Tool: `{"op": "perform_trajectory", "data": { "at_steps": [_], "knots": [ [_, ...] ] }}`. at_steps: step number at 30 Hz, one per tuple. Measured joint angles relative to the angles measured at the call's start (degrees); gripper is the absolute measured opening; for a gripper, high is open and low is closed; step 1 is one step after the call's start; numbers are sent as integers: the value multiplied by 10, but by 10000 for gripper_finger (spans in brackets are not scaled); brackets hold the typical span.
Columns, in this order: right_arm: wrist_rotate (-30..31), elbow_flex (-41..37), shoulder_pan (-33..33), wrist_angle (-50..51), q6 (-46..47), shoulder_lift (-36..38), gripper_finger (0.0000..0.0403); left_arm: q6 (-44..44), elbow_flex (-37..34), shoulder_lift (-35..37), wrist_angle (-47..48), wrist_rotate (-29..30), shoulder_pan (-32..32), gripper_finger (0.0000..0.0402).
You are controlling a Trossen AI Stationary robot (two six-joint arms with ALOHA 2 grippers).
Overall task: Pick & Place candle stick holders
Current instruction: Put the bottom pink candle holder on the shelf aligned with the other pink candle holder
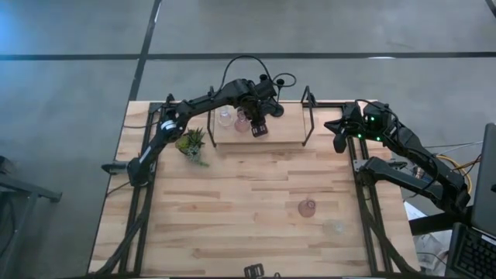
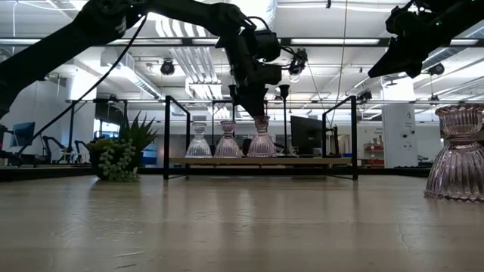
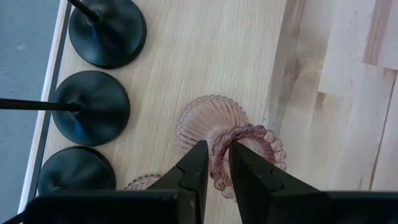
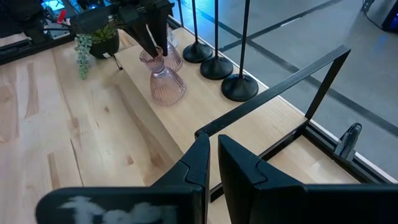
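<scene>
Three black stemmed holders stand by their round bases (image 3: pixel 90 107) along the far edge of a raised wooden shelf (image 1: pixel 287 133). A clear squat glass holder (image 1: pixel 225 118) and a pink one (image 1: pixel 242 122) stand on the shelf beside them. My left gripper (image 1: pixel 259 128) is shut on a third glass holder, pink (image 3: pixel 208 121), at the shelf's middle. Another pink holder (image 1: pixel 308 208) and a clear one (image 1: pixel 334 227) stand on the table near the right front. My right gripper (image 4: pixel 213 142) hovers shut and empty above the table's far right. My left gripper pinches the wall of the pink holder's scalloped top rim (image 3: pixel 219 163), one finger inside the cup and one outside. The fingers (image 4: pixel 149 37) come from above, pointing down. The holder stands upright with its ribbed base (image 2: pixel 262 147) on the shelf.
A small green plant (image 1: pixel 191 143) stands on the table just left of the shelf. The shelf's black metal end frames (image 1: pixel 308 116) rise on both sides. The table's wide middle holds only the two glass holders. My right arm (image 1: pixel 403 155) is at the right edge.
</scene>
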State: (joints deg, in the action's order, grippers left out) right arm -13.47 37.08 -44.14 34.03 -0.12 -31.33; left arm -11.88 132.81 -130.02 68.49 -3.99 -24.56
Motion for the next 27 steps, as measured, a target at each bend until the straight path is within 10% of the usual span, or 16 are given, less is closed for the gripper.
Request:
{"op": "perform_trajectory", "data": {
  "at_steps": [27],
  "knots": [
    [0,0,0,0,0,0,29,-14,5,61,2,44,11,168]
  ]
}}
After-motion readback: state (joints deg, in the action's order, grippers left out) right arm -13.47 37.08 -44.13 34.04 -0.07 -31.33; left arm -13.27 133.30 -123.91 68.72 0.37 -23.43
